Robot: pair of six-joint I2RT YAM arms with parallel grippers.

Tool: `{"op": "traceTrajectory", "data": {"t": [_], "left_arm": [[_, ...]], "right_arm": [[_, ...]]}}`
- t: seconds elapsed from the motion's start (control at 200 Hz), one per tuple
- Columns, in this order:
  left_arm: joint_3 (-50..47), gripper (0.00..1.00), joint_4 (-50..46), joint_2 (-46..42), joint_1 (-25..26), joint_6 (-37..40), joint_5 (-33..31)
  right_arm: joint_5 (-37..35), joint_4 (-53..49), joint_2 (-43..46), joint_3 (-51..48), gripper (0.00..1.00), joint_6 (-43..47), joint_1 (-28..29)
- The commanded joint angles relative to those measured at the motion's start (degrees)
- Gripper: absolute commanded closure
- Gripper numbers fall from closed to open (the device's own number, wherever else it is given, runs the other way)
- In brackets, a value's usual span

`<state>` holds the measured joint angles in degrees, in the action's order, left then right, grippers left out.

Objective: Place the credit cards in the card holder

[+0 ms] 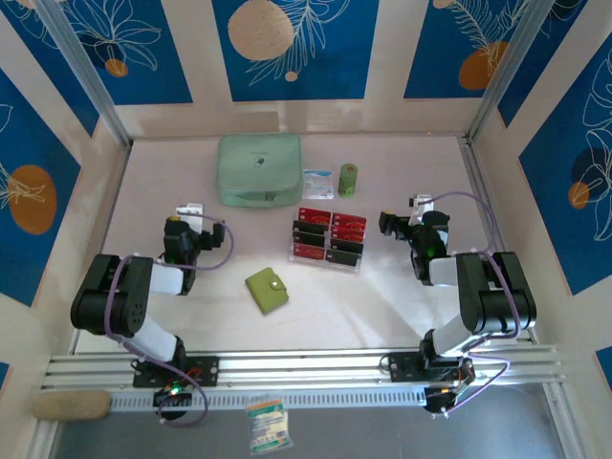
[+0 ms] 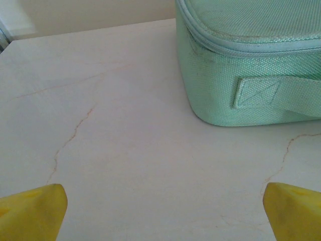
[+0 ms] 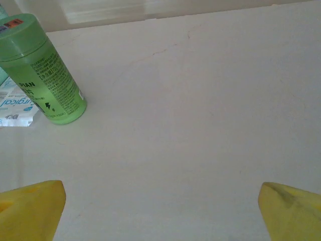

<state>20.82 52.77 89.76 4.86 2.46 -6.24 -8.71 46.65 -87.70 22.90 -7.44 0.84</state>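
Observation:
The credit cards (image 1: 328, 239), red and dark, stand in rows in a clear tiered rack at the table's middle. The card holder (image 1: 267, 290), a small olive-green wallet with a snap tab, lies folded shut on the table just in front and left of the rack. My left gripper (image 1: 189, 214) hovers at the left, well left of the wallet. Its yellow fingertips (image 2: 32, 211) stand far apart over bare table, so the left gripper (image 2: 163, 213) is open and empty. My right gripper (image 1: 402, 216), right of the rack, is open too; the right gripper (image 3: 160, 211) has nothing between its fingers.
A pale mint zip pouch (image 1: 259, 169) lies at the back, close ahead of the left gripper (image 2: 251, 60). A green bottle (image 1: 348, 179) and a small printed packet (image 1: 317, 183) stand beside it, ahead-left of the right gripper (image 3: 42, 70). Walls enclose the table on three sides.

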Motion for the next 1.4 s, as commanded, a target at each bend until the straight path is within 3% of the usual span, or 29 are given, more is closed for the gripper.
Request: {"op": "traceTrajectory", "data": {"t": [0.0,1.395], "left_arm": [[0.3,0.0,1.7,-0.2,-0.6,-0.4,-0.4],[0.2,0.0,1.8,-0.3,-0.6,-0.5,-0.5]], "right_arm": [[0.8,0.2,0.4,0.7,0.01,1.2,-0.2],[2.0,-0.3,0.9,0.8,0.01,0.9,-0.8]]}}
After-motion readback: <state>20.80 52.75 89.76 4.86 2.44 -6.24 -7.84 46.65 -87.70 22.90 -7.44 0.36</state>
